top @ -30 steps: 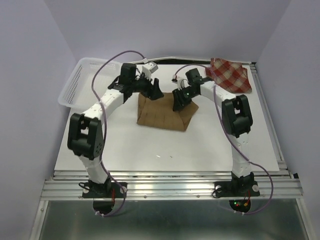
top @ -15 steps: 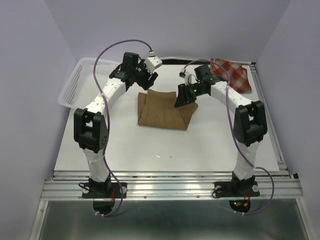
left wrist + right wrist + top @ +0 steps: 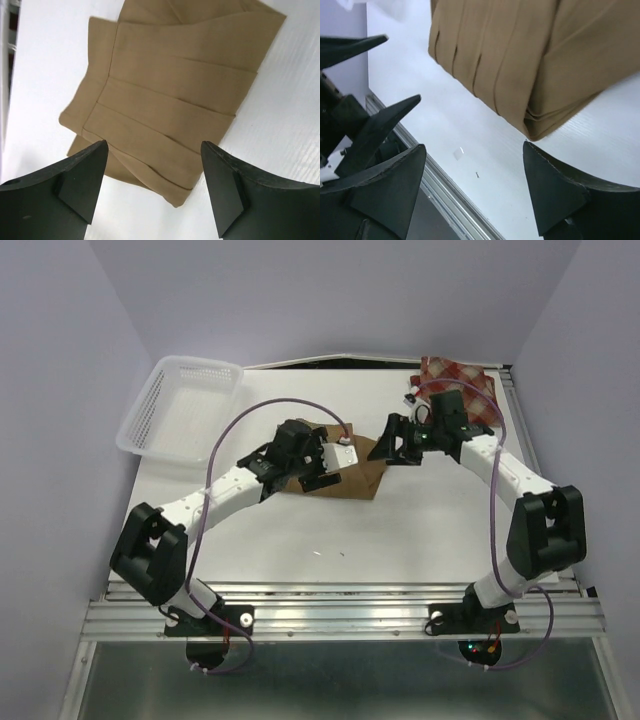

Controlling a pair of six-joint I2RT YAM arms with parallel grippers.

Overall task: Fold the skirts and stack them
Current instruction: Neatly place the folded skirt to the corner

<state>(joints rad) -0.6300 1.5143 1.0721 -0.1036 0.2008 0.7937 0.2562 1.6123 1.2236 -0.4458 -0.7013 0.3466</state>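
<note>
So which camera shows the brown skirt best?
The left wrist camera. The brown skirt nearly fills that view, folded and lying flat, and its pleats are easy to see. The right wrist camera sees just part of the skirt. The top camera shows it small and partly covered.

top external: tan skirt [image 3: 368, 478] mostly under left arm [image 3: 235, 488]; plaid skirt [image 3: 483, 378] partly behind right arm [image 3: 492, 455] | left wrist: tan skirt cut at top edge, one corner behind finger [image 3: 75, 180] | right wrist: tan skirt cut at top and right edges; white speck [image 3: 458, 153] too small to tell
</note>
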